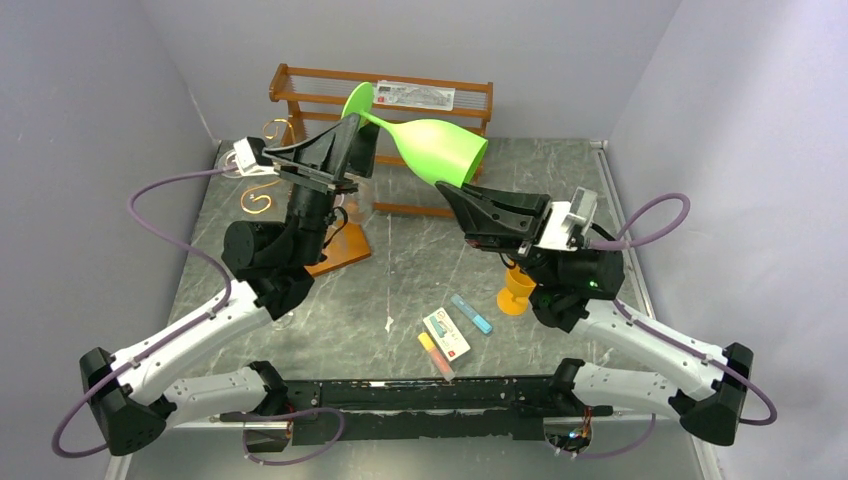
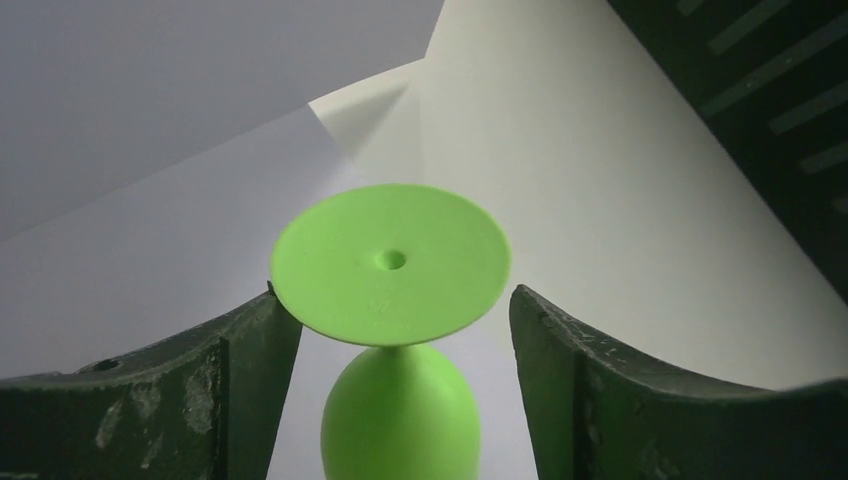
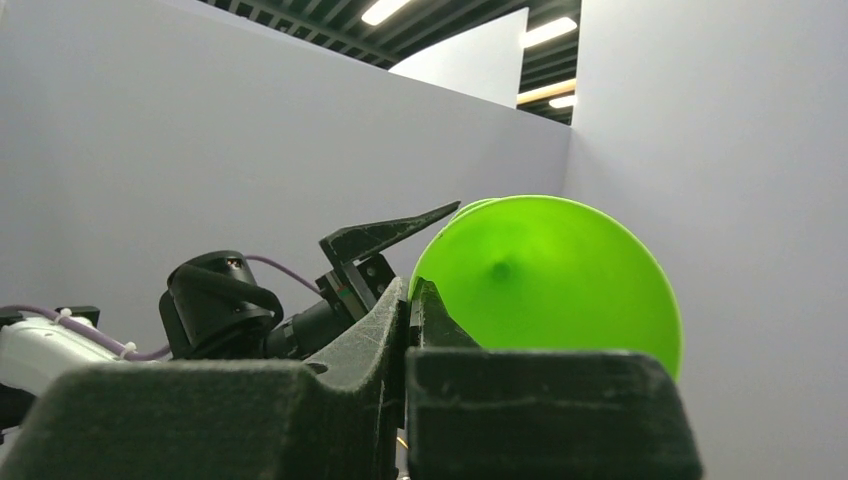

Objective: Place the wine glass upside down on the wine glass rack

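Note:
A bright green wine glass (image 1: 440, 148) hangs tilted in the air above the back of the table, its foot (image 1: 358, 100) pointing up and left. My right gripper (image 1: 452, 190) is shut on the rim of the bowl; in the right wrist view its jaws (image 3: 410, 288) pinch the edge of the wine glass (image 3: 560, 270). My left gripper (image 2: 396, 293) stands open, one finger on each side of the round foot (image 2: 390, 265), with a gap on the right. The gold wire wine glass rack (image 1: 260, 192) on its wooden base (image 1: 342, 255) is mostly hidden behind the left arm.
A two-tier brown wooden shelf (image 1: 300, 95) stands at the back wall. A small orange cup (image 1: 517, 290) sits under the right arm. A white card (image 1: 446, 333), a blue stick (image 1: 471, 313) and a yellow-pink stick (image 1: 433, 350) lie near the front.

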### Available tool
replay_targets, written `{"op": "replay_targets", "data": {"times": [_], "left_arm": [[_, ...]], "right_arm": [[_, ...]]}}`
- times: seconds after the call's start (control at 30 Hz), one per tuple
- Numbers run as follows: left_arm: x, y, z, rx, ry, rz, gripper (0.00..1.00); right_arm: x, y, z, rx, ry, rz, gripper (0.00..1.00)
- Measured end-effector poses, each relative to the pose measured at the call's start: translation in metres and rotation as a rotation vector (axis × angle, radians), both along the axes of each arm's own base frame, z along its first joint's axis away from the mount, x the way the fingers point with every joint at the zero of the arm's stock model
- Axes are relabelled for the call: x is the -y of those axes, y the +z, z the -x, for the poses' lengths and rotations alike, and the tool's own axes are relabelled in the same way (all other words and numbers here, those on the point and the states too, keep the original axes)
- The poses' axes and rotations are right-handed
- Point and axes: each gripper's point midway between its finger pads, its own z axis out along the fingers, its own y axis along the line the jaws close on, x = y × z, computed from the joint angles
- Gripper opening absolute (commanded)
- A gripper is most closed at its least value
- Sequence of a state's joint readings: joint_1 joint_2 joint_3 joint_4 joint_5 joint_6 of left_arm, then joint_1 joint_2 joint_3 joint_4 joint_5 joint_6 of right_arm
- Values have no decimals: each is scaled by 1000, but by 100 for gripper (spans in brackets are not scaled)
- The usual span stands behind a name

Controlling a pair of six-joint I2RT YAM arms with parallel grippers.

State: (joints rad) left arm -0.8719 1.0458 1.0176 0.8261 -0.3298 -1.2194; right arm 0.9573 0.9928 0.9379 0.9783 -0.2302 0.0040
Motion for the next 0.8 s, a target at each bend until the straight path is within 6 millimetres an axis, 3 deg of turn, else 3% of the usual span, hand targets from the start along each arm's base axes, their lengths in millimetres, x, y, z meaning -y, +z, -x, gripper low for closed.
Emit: {"op": "replay_targets", "data": {"times": [0.3, 0.8], "left_arm": [[-5, 1, -5, -3, 18, 58, 71], [-19, 1, -12, -18, 118, 58, 34]], "right_arm": [[-13, -13, -13, -23, -28, 43, 0], [-28, -31, -20, -17, -48, 128, 0]]}}
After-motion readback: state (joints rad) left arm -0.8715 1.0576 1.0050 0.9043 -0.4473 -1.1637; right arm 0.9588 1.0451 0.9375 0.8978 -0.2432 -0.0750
